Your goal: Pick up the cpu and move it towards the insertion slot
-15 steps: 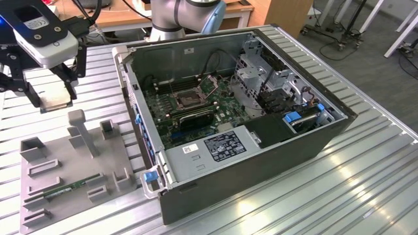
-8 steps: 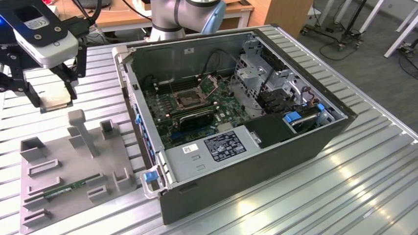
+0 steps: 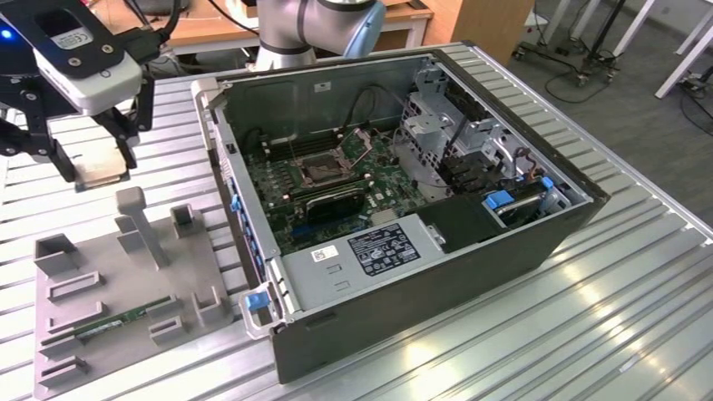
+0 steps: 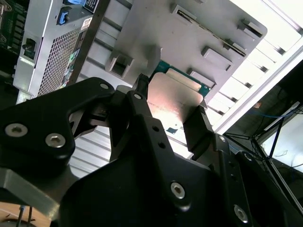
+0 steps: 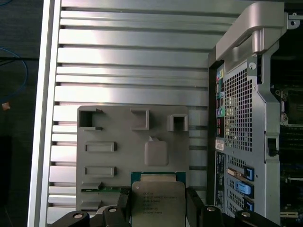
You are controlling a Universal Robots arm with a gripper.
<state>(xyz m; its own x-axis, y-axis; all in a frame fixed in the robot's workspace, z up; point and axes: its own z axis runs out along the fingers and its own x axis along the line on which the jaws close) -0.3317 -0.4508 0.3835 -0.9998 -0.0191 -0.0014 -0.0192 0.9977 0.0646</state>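
**CPU clamped in gripper, off the tray, left of the case**

The cpu (image 5: 157, 204) sits flat between the two black fingers (image 4: 198, 130), silver top showing and green edge visible past the fingertips. The gripper (image 4: 170, 111) is closed on it, one finger pressing each opposite side. In the exterior view the chip hangs in the air at the exterior view's far left, well apart from the open computer case (image 3: 446, 276).

Under it, in both wrist views, lies the grey fixture tray (image 5: 123, 137) with raised holders and posts. The chip is not touching the tray. A thin green memory stick (image 3: 117, 320) lies in a tray groove toward the near end.

The insertion slot (image 3: 319, 167) is on the motherboard inside the case, with a dark centre and a metal frame, to the exterior view's right of the gripper. Tray and case rest on a ribbed aluminium table (image 3: 624, 317). The arm's base (image 3: 317, 25) stands behind the case.
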